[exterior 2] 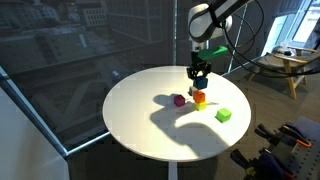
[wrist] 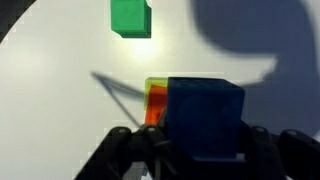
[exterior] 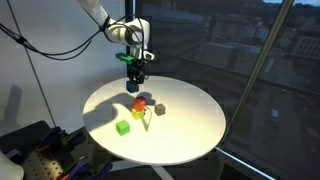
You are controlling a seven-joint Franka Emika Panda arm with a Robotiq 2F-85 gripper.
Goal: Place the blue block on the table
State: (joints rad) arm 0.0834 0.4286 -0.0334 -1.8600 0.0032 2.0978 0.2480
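The blue block (wrist: 205,115) is a small blue cube held between my fingers. My gripper (wrist: 205,148) is shut on it. In both exterior views the gripper (exterior: 134,78) (exterior 2: 199,74) hangs over the round white table (exterior: 190,130) (exterior 2: 140,120), and the blue block (exterior: 133,88) (exterior 2: 199,86) sits in the air just above an orange-red block (exterior: 140,102) (exterior 2: 199,98). In the wrist view an orange and yellow block (wrist: 155,100) peeks out from under the blue block's left side.
A green cube (exterior: 123,127) (exterior 2: 223,116) (wrist: 131,17) lies apart from the others on the table. Beside the orange-red block sits a small cube that looks grey (exterior: 159,108) or dark red (exterior 2: 180,100). A window wall runs behind the table.
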